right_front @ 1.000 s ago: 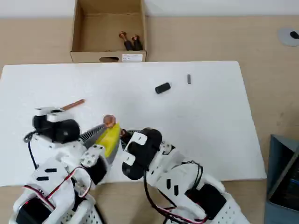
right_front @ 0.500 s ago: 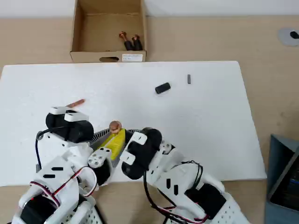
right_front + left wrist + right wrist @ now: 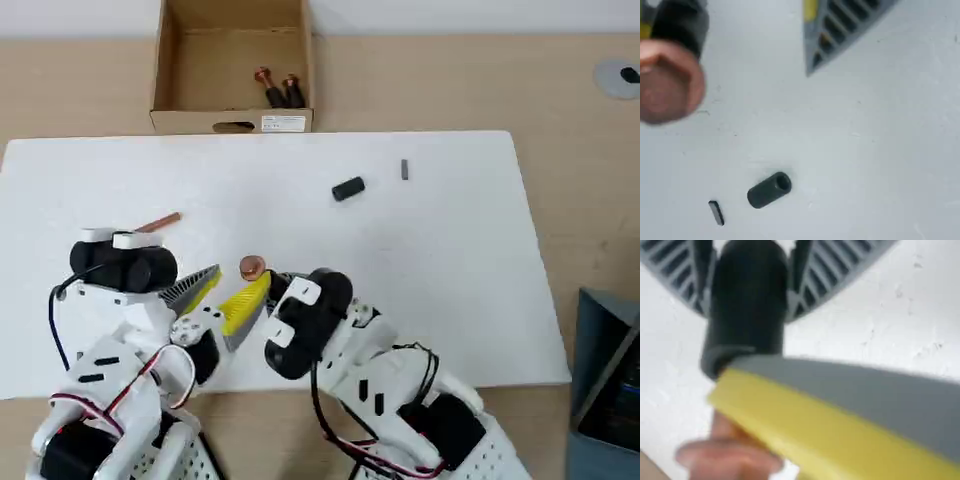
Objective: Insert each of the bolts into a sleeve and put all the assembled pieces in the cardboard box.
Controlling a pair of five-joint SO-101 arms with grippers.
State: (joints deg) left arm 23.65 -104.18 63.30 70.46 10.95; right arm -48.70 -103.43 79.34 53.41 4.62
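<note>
From above, my left pincer (image 3: 222, 293) is gaping open beside the bolt (image 3: 252, 267) near the worktop's (image 3: 450, 260) front edge. My left wrist is seeing a spare sleeve (image 3: 769, 190) lying loose. At my right wrist, my right pincer (image 3: 747, 315) is clamping another sleeve (image 3: 747, 280), bolt protruding.

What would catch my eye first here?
At the front of the white work surface, the right hand grips a black sleeve with a copper bolt poking out, the left hand open close by. Farther back, a cardboard box holds two assembled pieces.
</note>
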